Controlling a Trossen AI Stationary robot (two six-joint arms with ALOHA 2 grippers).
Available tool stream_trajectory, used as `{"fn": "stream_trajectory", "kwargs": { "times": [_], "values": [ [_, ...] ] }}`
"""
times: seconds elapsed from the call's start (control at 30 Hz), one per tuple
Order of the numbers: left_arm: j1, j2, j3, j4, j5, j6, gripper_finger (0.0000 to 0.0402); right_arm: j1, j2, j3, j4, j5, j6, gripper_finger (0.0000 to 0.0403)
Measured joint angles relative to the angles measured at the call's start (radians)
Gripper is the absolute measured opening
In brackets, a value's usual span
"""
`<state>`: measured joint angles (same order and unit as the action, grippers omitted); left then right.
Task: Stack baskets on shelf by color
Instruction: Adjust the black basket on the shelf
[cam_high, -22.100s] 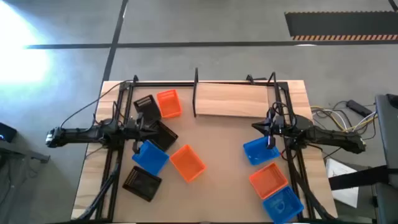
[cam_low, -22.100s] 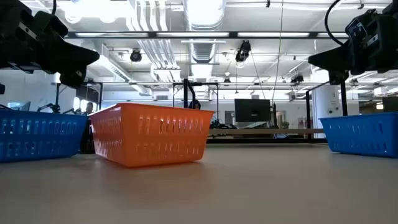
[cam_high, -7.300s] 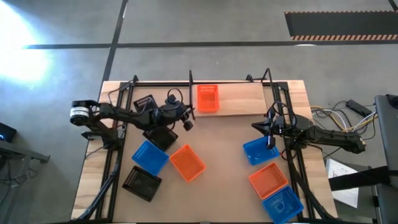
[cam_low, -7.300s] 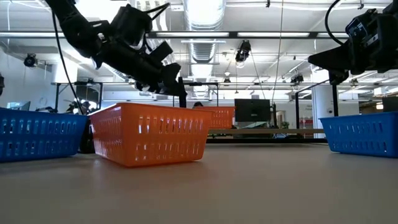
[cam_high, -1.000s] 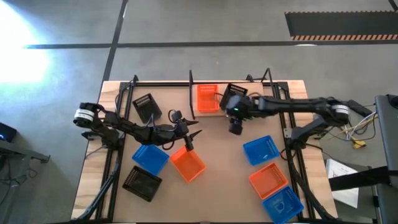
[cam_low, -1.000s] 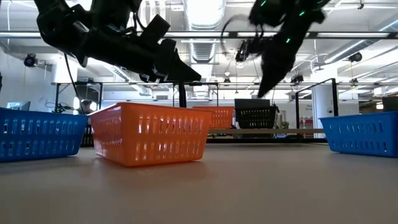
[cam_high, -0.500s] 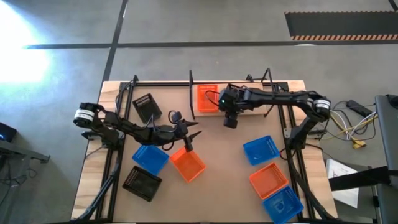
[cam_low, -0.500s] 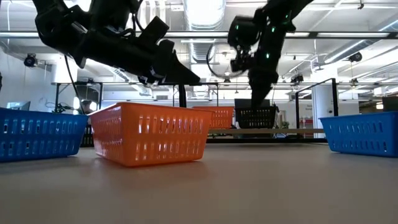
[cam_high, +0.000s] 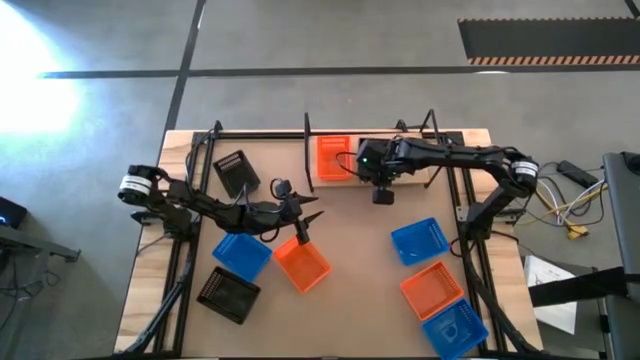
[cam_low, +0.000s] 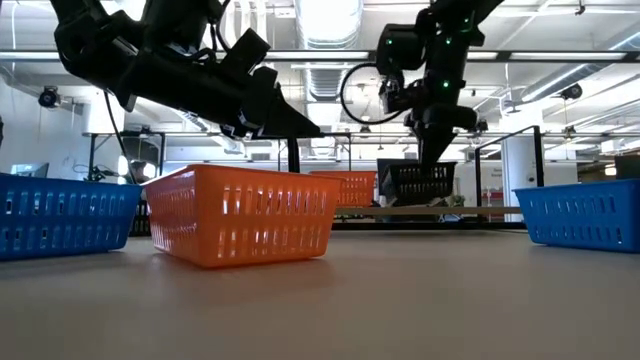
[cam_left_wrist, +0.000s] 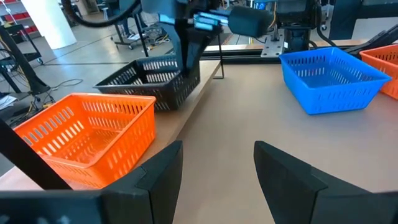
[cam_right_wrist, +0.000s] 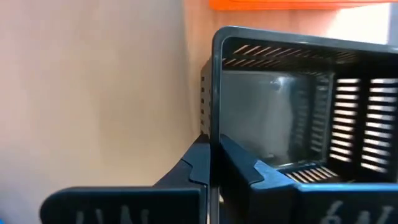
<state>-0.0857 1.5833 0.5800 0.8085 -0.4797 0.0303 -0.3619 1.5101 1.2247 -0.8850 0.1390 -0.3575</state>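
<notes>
Two arms are seen over the wooden table (cam_high: 350, 290), which is the largest thing in view. At its far edge the shelf (cam_high: 420, 172) is set, with an orange basket (cam_high: 333, 158) and a black basket (cam_left_wrist: 152, 84) placed side by side on its board. The other baskets are spread over the tabletop: blue ones (cam_high: 420, 241) and orange ones (cam_high: 301, 262) toward the middle and near the right edge, black ones (cam_high: 238, 172) on the left. The right gripper (cam_right_wrist: 214, 158) is closed on the near wall of the shelf's black basket. The left gripper (cam_left_wrist: 214, 168) is held just above the middle orange basket, its fingers (cam_left_wrist: 283, 171) parted and nothing gripped
</notes>
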Motion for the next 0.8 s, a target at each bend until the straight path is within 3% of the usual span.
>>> {"fn": "stream_trajectory", "kwargs": {
  "times": [0.53, 0.8],
  "values": [
    [-0.008, 0.000, 0.000, 0.000, 0.003, -0.002, 0.0183, -0.062, -0.016, -0.086, 0.104, -0.087, -0.086, 0.0013],
    [-0.008, 0.000, 0.000, 0.000, 0.003, -0.002, 0.0183, -0.062, -0.025, -0.091, 0.132, -0.073, -0.090, 0.0075]
  ]
}}
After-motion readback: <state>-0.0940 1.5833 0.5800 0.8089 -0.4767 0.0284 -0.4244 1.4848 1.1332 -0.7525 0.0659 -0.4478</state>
